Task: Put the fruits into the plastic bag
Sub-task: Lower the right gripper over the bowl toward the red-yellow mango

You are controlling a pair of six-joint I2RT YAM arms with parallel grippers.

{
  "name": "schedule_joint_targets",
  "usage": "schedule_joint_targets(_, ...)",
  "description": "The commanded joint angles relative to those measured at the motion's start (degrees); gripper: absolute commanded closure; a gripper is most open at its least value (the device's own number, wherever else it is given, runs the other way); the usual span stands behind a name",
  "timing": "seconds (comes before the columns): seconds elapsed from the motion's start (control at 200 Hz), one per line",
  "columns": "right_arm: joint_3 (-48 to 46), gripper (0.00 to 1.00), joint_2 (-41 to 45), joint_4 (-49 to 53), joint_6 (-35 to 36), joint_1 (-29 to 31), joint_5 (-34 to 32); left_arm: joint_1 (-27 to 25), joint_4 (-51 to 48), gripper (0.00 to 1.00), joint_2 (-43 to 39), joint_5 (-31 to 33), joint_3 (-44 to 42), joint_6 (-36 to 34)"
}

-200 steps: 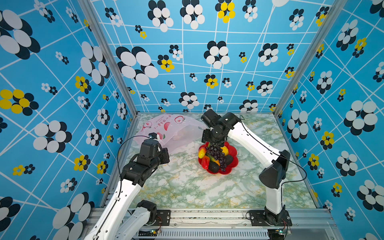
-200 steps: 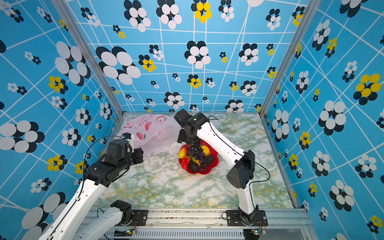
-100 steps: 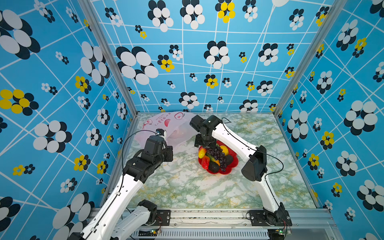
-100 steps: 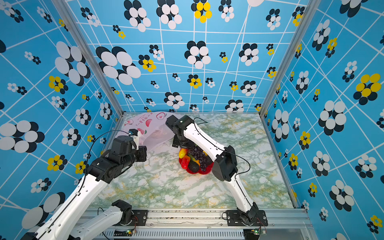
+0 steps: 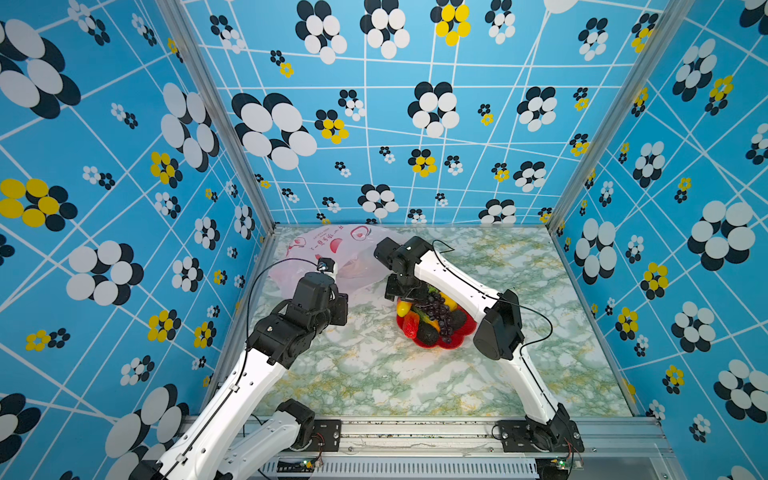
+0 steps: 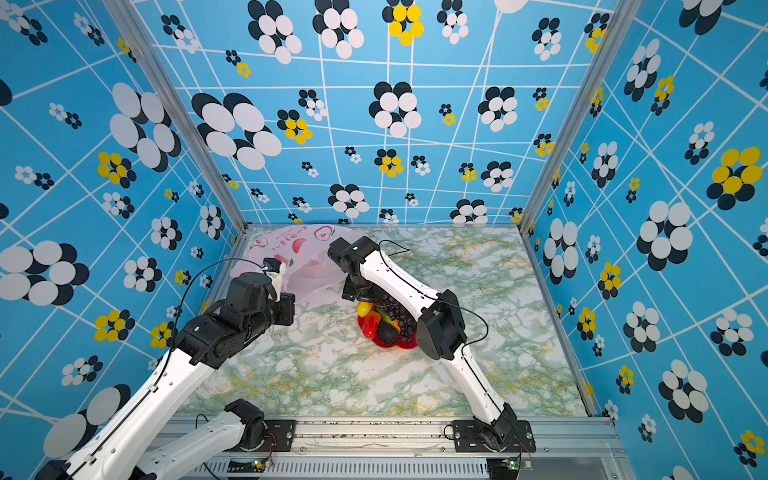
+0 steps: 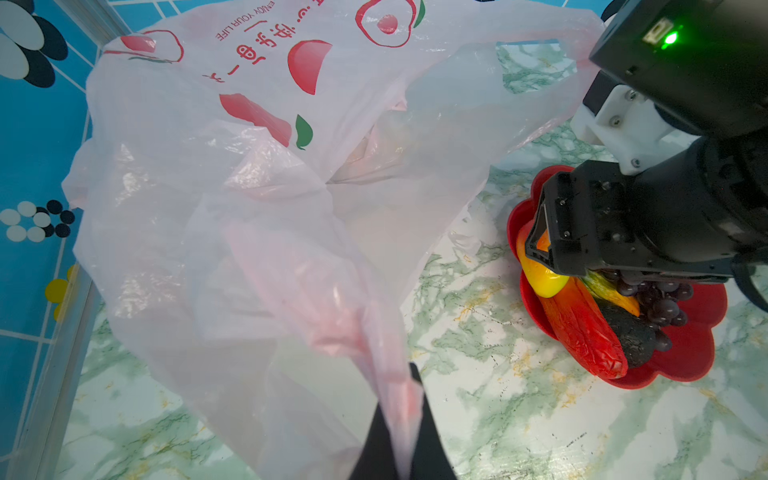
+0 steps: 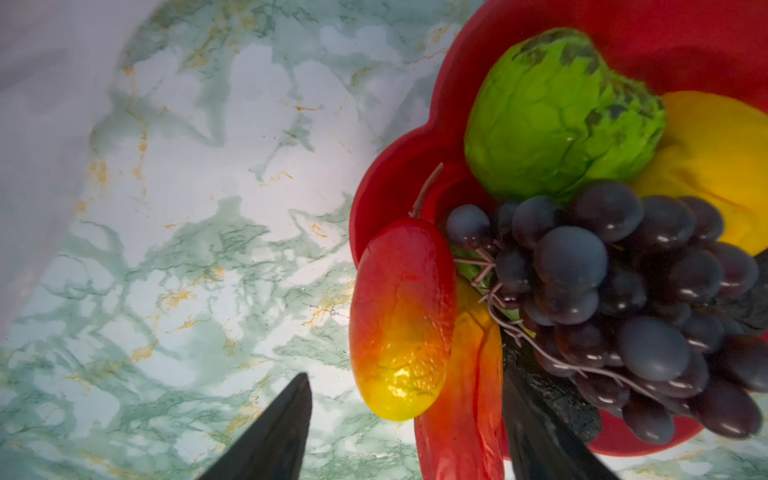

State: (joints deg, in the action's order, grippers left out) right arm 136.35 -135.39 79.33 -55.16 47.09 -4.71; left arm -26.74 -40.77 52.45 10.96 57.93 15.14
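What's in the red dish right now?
In the red dish: grape bunch, red-yellow mango, green fruit, yellow fruit, dark avocado, long red fruit. Anything beneath the pile is hidden.

bag (image 7: 208, 166) pale pink, red prints | dish (image 7: 698, 357) red | grapes (image 8: 602, 270) dark purple | table (image 5: 374, 374) green-veined

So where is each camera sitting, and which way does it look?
Top views: two eyes side by side, high at the front, looking down at the table; left arm and right arm show.
Left wrist: on the left arm, looking past the left gripper, shut on the bag, toward the dish; the right arm shows too.
Right wrist: on the right arm, looking down through the open right gripper at the mango and grapes.
Shared: both wrist views show dish, mango and grapes.
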Motion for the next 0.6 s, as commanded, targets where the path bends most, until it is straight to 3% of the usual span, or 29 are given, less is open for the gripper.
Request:
schedule_joint_targets(0.0, 1.5, 0.27, -1.9, 1.9, -1.0, 0.4, 0.7, -0.5, -0.8, 1.00, 0.5, 1.5, 1.1, -1.1)
schedule_joint_targets(0.595, 2.5, 0.35, -5.6, 1.6, -0.9, -0.1, 0.1, -1.3, -1.1, 1.00, 0.2, 2.2, 1.2, -1.8)
